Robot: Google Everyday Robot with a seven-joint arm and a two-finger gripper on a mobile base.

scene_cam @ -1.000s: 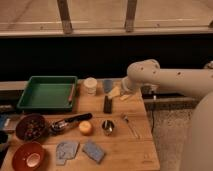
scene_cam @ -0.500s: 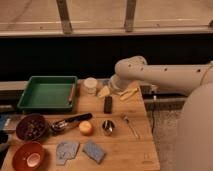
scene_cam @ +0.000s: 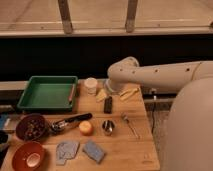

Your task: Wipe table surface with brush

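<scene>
Arm point(scene_cam: 160, 76) swung left; gripper point(scene_cam: 109, 90) now near white jar, above upper middle of table surface point(scene_cam: 125, 150). Grip: cannot tell. Wiping or not: cannot tell.

- One table surface point(scene_cam: 131, 151), of wooden planks.
- One gripper point(scene_cam: 111, 90), at the table's far edge just beside the white jar.
- One green tray point(scene_cam: 30, 93).
- Two bowls: a dark bowl point(scene_cam: 31, 128) and a reddish bowl point(scene_cam: 28, 155).
- Two grey-blue pads: left pad point(scene_cam: 66, 150), right pad point(scene_cam: 94, 150).
- One orange fruit point(scene_cam: 86, 128).
- One metal cup point(scene_cam: 107, 126).
- One white jar point(scene_cam: 90, 85).
- One black block point(scene_cam: 108, 104).
- One black-handled utensil point(scene_cam: 70, 122).
- One pale-yellow stick point(scene_cam: 129, 93).
- One thin metal utensil point(scene_cam: 131, 125).
</scene>
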